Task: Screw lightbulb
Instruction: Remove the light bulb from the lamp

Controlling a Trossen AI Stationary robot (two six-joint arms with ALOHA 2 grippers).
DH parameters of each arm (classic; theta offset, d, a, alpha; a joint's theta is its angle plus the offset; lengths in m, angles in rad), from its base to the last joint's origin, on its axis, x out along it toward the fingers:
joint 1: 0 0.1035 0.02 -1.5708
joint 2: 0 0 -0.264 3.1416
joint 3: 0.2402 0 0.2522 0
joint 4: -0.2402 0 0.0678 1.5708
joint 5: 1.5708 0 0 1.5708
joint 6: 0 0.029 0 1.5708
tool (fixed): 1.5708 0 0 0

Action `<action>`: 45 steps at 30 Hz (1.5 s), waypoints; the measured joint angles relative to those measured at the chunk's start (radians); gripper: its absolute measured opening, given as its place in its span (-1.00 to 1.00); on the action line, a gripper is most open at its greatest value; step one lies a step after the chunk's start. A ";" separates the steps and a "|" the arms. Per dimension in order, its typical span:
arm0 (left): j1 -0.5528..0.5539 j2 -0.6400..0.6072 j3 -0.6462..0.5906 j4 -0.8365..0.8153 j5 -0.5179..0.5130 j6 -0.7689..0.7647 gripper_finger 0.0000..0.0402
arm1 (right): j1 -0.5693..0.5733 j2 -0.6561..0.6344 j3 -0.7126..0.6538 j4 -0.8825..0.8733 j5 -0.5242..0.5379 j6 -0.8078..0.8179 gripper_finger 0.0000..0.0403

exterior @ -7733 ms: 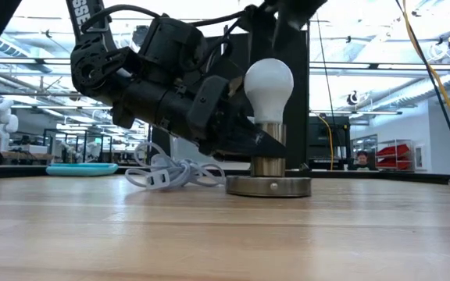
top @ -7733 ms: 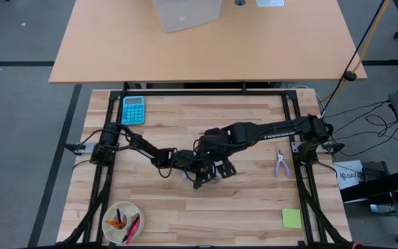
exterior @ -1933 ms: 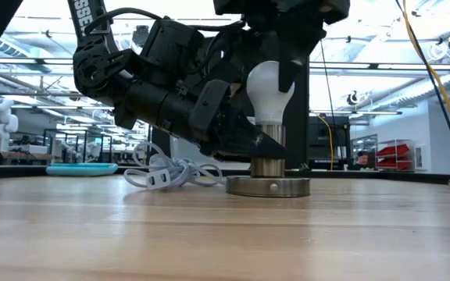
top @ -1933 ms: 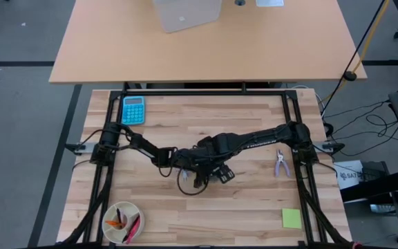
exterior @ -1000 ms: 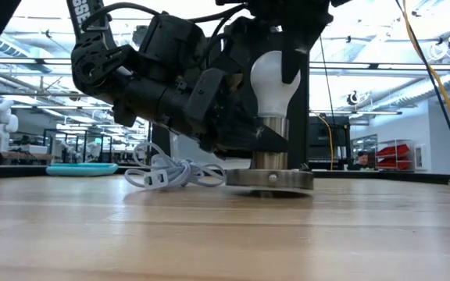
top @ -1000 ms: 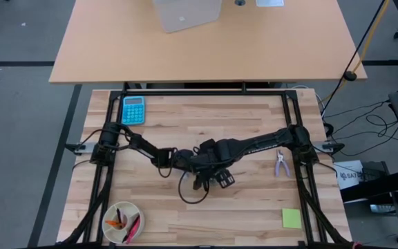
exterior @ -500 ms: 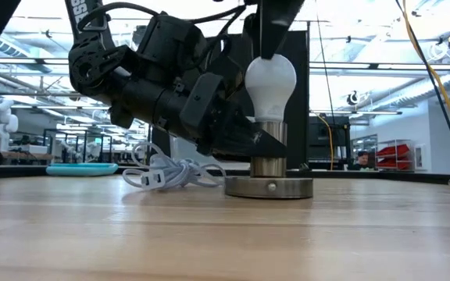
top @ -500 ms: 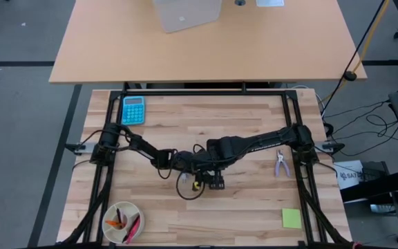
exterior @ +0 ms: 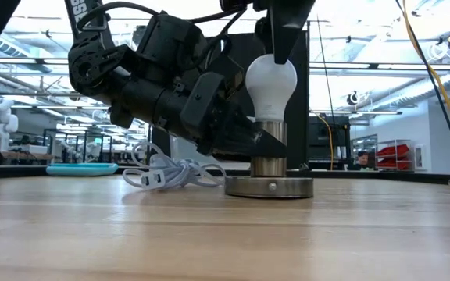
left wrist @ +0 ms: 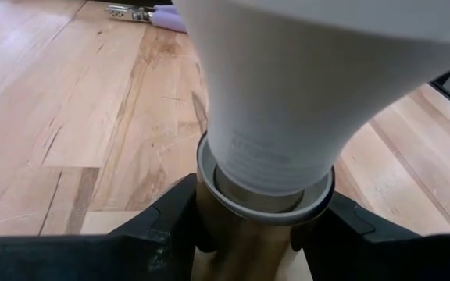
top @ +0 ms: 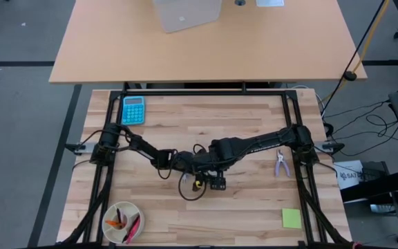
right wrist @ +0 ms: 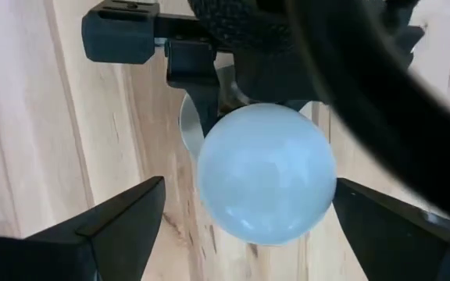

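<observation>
The white lightbulb (exterior: 270, 82) stands upright with its base in the metal socket (exterior: 268, 165), whose flat round foot (exterior: 269, 187) rests on the wooden table. My left gripper (left wrist: 260, 211) reaches in from the table's left and is shut on the socket's neck. My right gripper (right wrist: 248, 187) hangs over the bulb, pointing straight down and open. Its fingers (right wrist: 123, 222) stand on either side of the globe (right wrist: 266, 173) with a gap on each side. In the high view the right gripper (top: 213, 178) hides the bulb. My left gripper pinches the socket's upright metal neck (left wrist: 219, 238) between its two fingers (left wrist: 166, 226), just below the bulb's collar. The fingers come from the table's left, slanting a little downward, and lie across the neck. The socket stands upright with its foot flat on the table.
The socket's white cable (exterior: 170, 173) lies coiled on the table beside the left gripper. A teal calculator (top: 133, 109) lies far left, pliers (top: 280, 163) lie at the right, a bowl (top: 121, 223) sits near left and a green note pad (top: 291, 218) near right.
My right gripper has let go of the bulb's globe: its fingers have opened and the wrist has rolled about its downward line while staying over the bulb. The socket's foot, slightly tipped a second ago, lies flat again. The left gripper has kept still.
</observation>
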State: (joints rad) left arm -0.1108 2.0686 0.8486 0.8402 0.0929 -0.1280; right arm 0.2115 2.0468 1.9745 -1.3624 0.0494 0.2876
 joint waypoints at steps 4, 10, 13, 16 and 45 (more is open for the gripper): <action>0.000 0.000 0.000 0.000 0.000 0.000 -0.13 | 0.000 0.000 -0.001 0.002 0.000 0.041 0.78; 0.000 0.000 0.000 0.000 0.001 -0.001 -0.13 | 0.001 -0.035 -0.001 0.049 -0.001 0.105 0.78; 0.000 0.000 0.000 0.000 0.000 -0.001 -0.13 | 0.003 -0.059 -0.001 0.067 0.008 0.139 0.78; 0.000 -0.001 0.000 0.000 0.000 -0.001 -0.13 | 0.014 -0.081 -0.001 0.069 0.064 0.173 0.78; 0.000 -0.001 0.000 0.002 -0.020 -0.004 -0.13 | 0.234 -0.109 -0.122 0.069 0.550 0.714 0.78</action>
State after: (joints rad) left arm -0.1108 2.0678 0.8486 0.8417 0.0727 -0.1322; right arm 0.4451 1.9375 1.8525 -1.2935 0.5997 1.0020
